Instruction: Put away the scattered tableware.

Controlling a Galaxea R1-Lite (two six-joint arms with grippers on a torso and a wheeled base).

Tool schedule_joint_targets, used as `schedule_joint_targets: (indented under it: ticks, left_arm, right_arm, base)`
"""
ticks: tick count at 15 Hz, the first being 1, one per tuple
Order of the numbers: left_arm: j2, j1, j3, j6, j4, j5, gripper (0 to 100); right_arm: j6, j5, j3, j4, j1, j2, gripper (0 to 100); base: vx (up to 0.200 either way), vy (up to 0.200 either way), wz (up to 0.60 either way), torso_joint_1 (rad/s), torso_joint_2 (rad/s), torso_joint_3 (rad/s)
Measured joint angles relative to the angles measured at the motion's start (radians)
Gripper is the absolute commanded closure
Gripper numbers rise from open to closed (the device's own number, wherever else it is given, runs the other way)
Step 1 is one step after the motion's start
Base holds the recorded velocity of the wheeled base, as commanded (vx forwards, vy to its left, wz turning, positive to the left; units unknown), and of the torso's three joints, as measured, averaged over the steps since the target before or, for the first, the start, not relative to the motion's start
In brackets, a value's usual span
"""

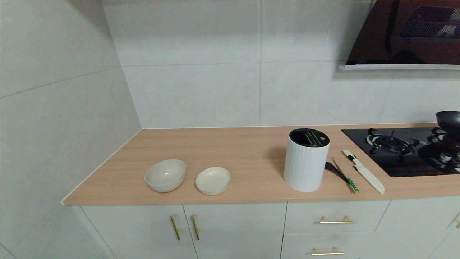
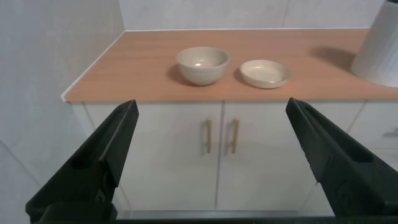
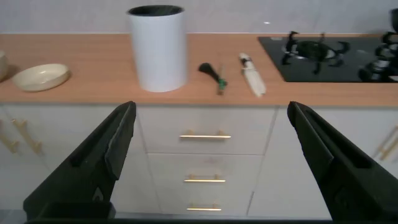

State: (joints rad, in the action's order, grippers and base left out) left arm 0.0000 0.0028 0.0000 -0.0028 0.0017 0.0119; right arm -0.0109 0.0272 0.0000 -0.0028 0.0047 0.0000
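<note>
Holding left gripper point(image 2: 211, 107) wide, empty. Seeing 1 bowl point(image 1: 165, 175), 1 dish point(image 1: 213, 180) lying left on counter point(image 1: 251, 151), holder point(image 1: 306, 160) standing right, spoon point(image 1: 332, 168), chopsticks point(image 1: 345, 175), knife point(image 1: 363, 176) lying just beside it. Holding right gripper point(image 3: 211, 109) wide. Risking thin chopsticks rolling off edge, knife slipping.

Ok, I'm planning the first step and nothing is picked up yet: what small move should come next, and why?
Probably bring the open right gripper forward toward the chopsticks. They lie loose on the counter close beside the slotted white holder, and that gripper holds nothing and faces that end of the counter.
</note>
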Motion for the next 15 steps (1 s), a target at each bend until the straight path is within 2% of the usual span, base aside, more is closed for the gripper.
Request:
schedule_joint_targets:
  ticks: [15]
  left_arm:
    - [0.000, 0.000, 0.000, 0.000, 0.000, 0.000, 0]
  right_arm:
    - [0.000, 0.000, 0.000, 0.000, 0.000, 0.000, 0]
  base:
    - [0.000, 0.200, 0.00, 0.001, 0.00, -0.001]
